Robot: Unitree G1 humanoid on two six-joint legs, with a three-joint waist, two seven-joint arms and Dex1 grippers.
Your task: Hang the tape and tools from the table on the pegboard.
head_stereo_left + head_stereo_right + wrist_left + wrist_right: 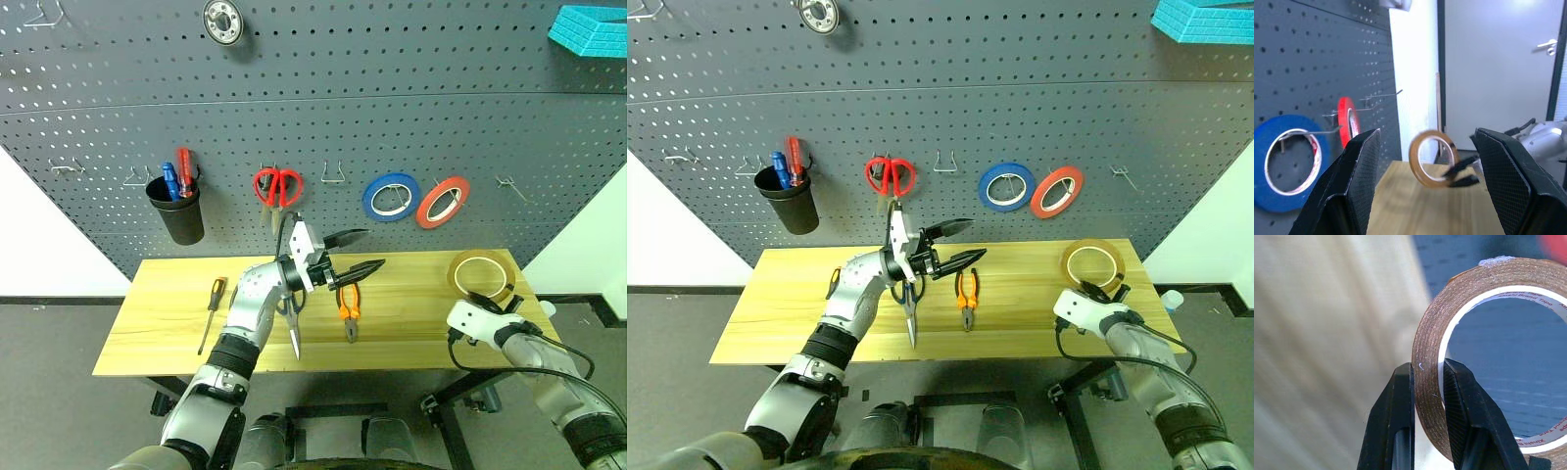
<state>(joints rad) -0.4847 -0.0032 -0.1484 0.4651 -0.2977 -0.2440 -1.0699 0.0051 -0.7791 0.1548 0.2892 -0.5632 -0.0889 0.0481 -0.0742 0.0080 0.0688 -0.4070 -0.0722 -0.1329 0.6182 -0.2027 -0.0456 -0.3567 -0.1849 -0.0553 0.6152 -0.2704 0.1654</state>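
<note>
The right gripper point(1426, 377) is clamped on the tape point(1469, 289), its two black fingers point(1396, 411) pressing the rim of the yellow ring from both sides, and the ring stands upright above the right end of the table point(167, 323), near the far right corner. The left gripper point(355, 252) has its fingers well apart and holds nothing; it hangs above the middle of the table, pointing toward the right end. Below it the dark-blue-handled scissors point(293, 328) lie on the wood with the blades pointing to the near edge, and the pliers point(349, 311) lie just beside them on the right. The screwdriver point(211, 308) lies nearer the left end, well apart from both. On the pegboard point(441, 117) behind the far edge hang a black cup point(179, 211) with a red and a blue screwdriver, red-handled scissors point(278, 186), a blue roll point(391, 197) and a red roll point(443, 202); the hook between the red scissors and the blue roll is bare
</note>
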